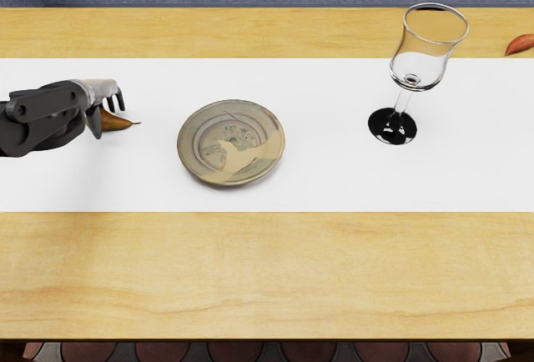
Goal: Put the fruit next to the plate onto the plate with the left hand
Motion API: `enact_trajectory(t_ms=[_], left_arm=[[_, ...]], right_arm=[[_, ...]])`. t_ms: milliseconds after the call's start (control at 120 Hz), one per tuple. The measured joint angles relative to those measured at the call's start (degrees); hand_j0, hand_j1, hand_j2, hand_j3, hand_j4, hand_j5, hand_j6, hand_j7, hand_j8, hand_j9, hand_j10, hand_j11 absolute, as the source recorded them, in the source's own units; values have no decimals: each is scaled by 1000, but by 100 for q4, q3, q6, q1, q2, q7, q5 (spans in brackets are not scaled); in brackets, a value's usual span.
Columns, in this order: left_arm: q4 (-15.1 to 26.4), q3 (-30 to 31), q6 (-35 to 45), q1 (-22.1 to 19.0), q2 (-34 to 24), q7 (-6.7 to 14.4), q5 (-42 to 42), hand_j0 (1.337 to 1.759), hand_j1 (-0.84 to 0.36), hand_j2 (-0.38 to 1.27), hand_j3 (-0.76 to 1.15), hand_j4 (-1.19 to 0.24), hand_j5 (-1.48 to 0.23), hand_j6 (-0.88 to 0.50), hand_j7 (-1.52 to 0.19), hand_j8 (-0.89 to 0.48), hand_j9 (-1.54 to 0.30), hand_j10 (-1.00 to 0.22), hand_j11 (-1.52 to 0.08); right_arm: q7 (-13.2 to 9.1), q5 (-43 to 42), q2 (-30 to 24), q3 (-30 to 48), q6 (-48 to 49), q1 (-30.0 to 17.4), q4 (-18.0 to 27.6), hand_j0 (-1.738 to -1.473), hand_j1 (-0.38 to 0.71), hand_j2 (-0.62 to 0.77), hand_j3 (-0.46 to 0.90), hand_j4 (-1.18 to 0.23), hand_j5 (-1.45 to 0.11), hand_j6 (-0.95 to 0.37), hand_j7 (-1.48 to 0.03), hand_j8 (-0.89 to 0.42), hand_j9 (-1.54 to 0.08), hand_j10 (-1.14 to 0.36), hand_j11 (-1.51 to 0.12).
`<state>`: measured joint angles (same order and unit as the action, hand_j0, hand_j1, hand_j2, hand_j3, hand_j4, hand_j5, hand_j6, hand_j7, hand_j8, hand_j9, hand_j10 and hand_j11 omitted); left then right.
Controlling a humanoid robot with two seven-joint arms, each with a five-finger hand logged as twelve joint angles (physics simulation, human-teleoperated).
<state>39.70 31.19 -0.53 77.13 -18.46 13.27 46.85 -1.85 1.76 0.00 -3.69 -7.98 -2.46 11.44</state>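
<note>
Now left hand (102, 100) palm-down over fruit (123, 121), nr plate (188, 140).

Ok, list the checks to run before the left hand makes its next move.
1. The left hand is at the fruit: ok, it is right over it.
2. Grip on the fruit: cannot tell, the hand hides most of it.
3. The plate has room: ok, nothing lies on it.
4. Path from fruit to plate: ok, nothing stands between them.
5. The glass is out of the way: ok, it stands upright well to the plate's right.
</note>
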Motion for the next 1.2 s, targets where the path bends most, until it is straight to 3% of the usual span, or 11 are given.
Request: enact_trajectory(t_ms=[558,1025,1200], left_arm=[[-40,69,7,-99,0,0,2,1658,-289,108,0,-544,-689,-524,-697,-534,-699,-538,-699],[-6,63,0,-101,1,5,-21,1656,-316,347,0,-618,-856,-562,-861,-571,-867,-664,-865],[14,54,-5,-101,9,10,-31,1653,-310,288,0,-600,-924,-535,-921,-532,-929,-707,-925]], right_arm=[[0,0,0,0,0,0,-1,-1658,-314,-6,0,-30,-38,-30,-38,-29,-38,-29,-38],[1,0,0,0,-1,0,-1,-1658,-314,-6,0,-30,-38,-30,-38,-30,-38,-29,-38],[0,0,0,0,-1,0,-1,-1658,-314,-6,0,-29,-38,-30,-38,-29,-38,-29,-38]])
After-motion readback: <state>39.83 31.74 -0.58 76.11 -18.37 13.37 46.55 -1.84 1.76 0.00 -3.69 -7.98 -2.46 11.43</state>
